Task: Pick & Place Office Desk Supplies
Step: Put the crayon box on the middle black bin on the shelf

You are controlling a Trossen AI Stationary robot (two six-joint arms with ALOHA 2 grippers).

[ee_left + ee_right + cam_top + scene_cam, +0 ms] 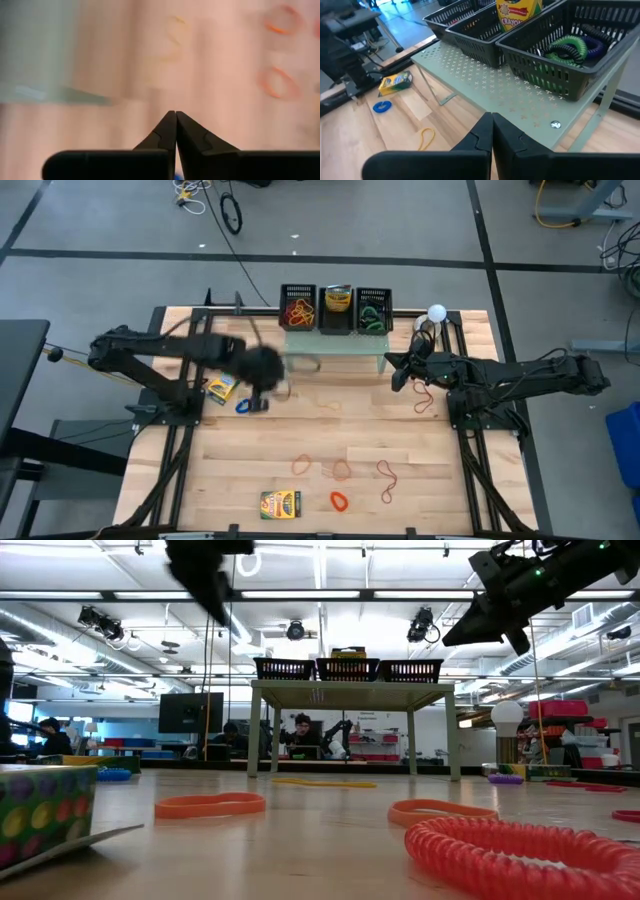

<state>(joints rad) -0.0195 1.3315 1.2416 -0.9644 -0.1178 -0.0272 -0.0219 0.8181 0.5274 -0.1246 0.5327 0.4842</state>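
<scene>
Both of my grippers are shut and hold nothing. My left gripper (272,376) hangs blurred above the table's left half, in front of the pale green stand (335,350); its fingertips (175,116) meet. My right gripper (398,375) hovers by the stand's right end, fingertips together (491,117). Three black baskets (335,310) sit on the stand: red and orange bands (298,310), a yellow box (518,12) and green and purple coils (570,46). Loose orange bands (302,465) and a printed box (281,504) lie flat near the front edge.
A yellow box (222,388) and a blue band (243,406) lie below the left arm. A red band (425,395) lies under the right arm. A white ball-topped object (437,312) stands at the far right. An orange coil (339,501) lies near the front.
</scene>
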